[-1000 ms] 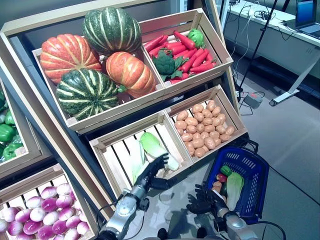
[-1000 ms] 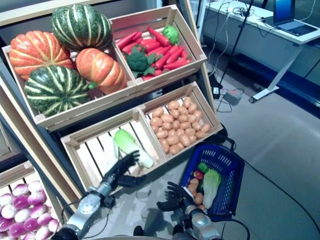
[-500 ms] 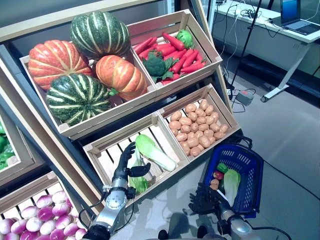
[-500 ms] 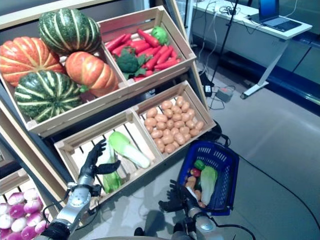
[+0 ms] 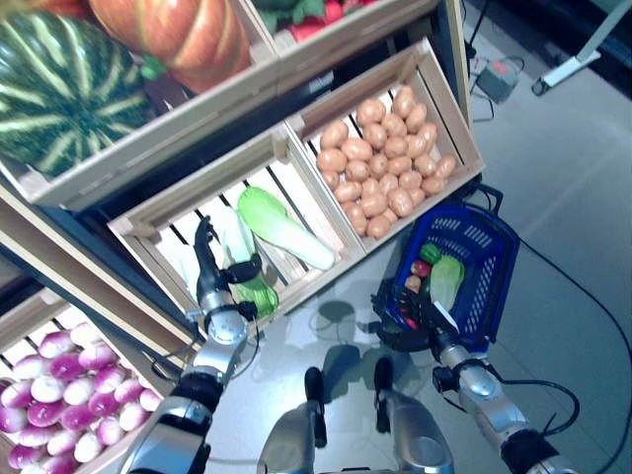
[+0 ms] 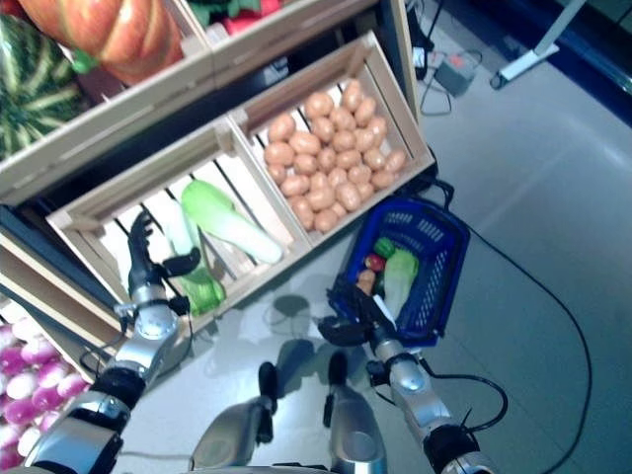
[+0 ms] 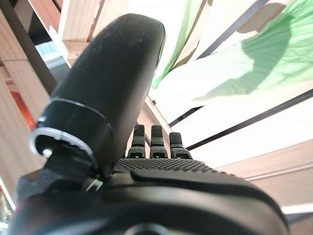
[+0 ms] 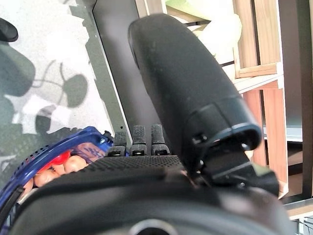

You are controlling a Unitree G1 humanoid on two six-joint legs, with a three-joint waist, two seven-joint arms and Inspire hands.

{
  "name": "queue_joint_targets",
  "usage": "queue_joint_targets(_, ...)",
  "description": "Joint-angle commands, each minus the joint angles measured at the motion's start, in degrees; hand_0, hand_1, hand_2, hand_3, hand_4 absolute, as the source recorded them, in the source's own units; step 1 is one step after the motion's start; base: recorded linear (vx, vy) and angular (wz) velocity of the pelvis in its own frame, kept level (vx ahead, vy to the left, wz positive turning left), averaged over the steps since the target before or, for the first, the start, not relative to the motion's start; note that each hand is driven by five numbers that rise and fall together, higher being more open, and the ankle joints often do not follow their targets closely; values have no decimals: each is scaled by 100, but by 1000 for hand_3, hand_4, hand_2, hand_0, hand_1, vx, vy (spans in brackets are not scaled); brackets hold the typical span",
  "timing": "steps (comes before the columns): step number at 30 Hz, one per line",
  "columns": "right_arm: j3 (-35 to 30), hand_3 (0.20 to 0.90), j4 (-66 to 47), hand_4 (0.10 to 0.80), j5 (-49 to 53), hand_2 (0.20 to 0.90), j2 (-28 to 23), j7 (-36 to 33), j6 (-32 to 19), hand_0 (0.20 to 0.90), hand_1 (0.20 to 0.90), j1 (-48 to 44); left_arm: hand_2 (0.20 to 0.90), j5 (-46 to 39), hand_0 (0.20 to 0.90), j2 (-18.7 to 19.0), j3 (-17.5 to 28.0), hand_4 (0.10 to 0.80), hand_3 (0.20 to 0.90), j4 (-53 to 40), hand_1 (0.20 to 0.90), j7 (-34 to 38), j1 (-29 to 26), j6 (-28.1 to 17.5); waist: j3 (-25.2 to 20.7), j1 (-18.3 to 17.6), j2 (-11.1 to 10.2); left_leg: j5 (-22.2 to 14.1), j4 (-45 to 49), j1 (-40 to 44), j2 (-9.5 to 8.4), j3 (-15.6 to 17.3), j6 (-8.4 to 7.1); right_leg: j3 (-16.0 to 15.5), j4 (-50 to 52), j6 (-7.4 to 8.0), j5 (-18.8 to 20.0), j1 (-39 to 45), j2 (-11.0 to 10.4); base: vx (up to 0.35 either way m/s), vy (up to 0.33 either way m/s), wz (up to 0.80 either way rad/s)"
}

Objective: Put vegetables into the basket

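Note:
Two napa cabbages lie in the slatted wooden crate [image 5: 148,212]: a large one [image 5: 284,227] and a slimmer one [image 5: 255,291] beside it. My left hand [image 5: 209,265] stands open over the slimmer cabbage, fingers straight up and thumb across its stalk. The left wrist view shows pale green leaves [image 7: 264,58] just past the straight fingers. The blue basket [image 5: 499,252] sits on the floor at the right and holds a cabbage [image 5: 446,279], a green pepper and small red and brown vegetables. My right hand [image 5: 403,314] hangs open at the basket's near rim [image 8: 58,147], holding nothing.
A crate of potatoes [image 5: 380,163] sits right of the cabbage crate. Striped green and orange pumpkins [image 5: 59,94] fill the shelf above. A crate of purple turnips [image 5: 49,395] is at lower left. Grey floor lies between the shelves and the basket.
The camera has tilted down and closer. My left hand moved left from the crate's front edge and now rests over the slimmer cabbage. The right hand stays by the basket.

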Motion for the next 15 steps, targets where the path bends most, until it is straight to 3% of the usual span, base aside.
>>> queue_joint_targets(1,-173,900,-947,800,369,900,-127,-271,-576,900,900,35,900,-28,900,379,439,800,900,-165,900,550,-421,-236,-178,-190,7,-633,1643,-1016,-180,-19,72,-141,1204,-579,-714,-440,154,-65,29,4)
queue_joint_targets(6,-140,900,-836,800,434,900,-148,-345,-400,900,900,-251,900,-255,900,638,483,800,900,-84,900,602,-977,-151,-25,-244,-46,-1058,2730,-1912,-150,-1,132,-32,2311,-624,-1081,-1315,63,-56,42,2)
queue_joint_targets(15,-132,900,-804,800,582,900,-404,-287,-243,900,900,-444,900,-570,900,1207,556,800,900,270,900,939,-1808,110,93,-474,-23,-1552,4031,-3012,69,190,184,266,3555,-729,-1424,-2470,191,14,89,-6)
